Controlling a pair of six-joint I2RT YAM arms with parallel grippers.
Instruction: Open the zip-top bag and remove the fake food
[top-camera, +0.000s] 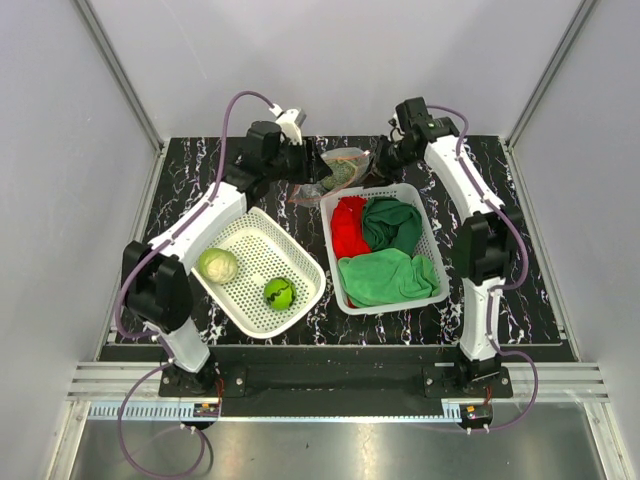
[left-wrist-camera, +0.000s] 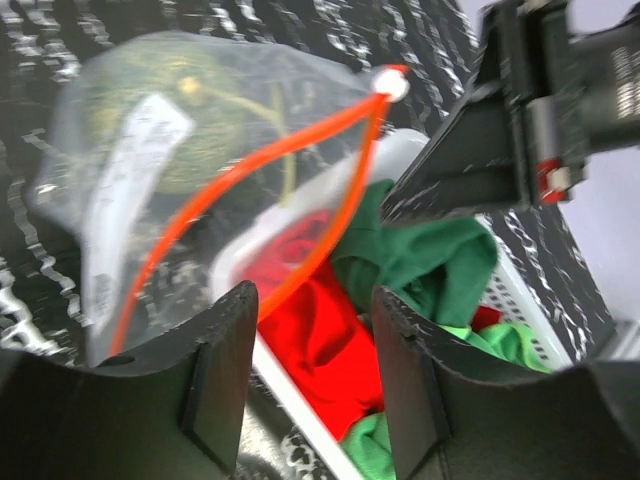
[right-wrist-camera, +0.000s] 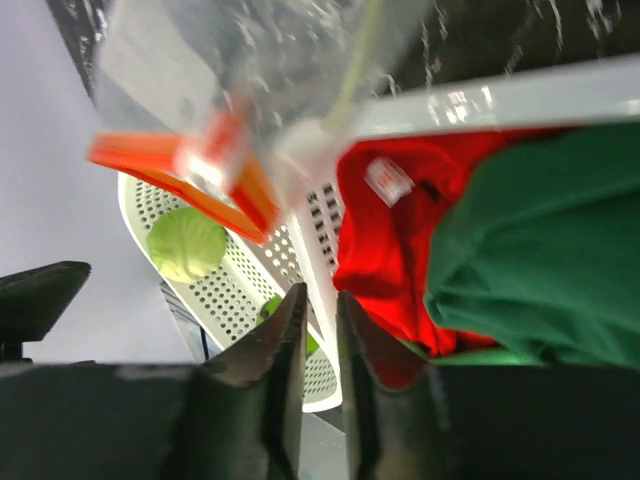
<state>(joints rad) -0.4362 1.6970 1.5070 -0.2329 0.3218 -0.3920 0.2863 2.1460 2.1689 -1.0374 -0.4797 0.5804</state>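
Crinkly clear zip-top bag (left-wrist-camera: 200, 170), orange strip, leafy food inside; left tool (left-wrist-camera: 310, 370) apart; right tool (right-wrist-camera: 320, 340) nearly together.

white bag label (left-wrist-camera: 125, 190) blurred, no readable text

Left basket (top-camera: 300, 262): we see a white perforated basket lying askew on the counter, near and to the left of the left pincer (top-camera: 312, 166), close beside it.
Right basket (top-camera: 428, 232): we find a second white perforated basket set straight, directly nearward of the right pincer (top-camera: 377, 160), its far rim just under it.
Red cloth (top-camera: 348, 226): we see it bunched in the right basket's far-left corner, the cloth closest to both pincers.
Dark green cloth (top-camera: 393, 222): beside the red one, nearward of the right pincer.
Light green cloth (top-camera: 388, 276): we see it in the basket's near half, farthest from the pincers.
Counter (top-camera: 520, 300): black with white marbling, beneath both pincers.
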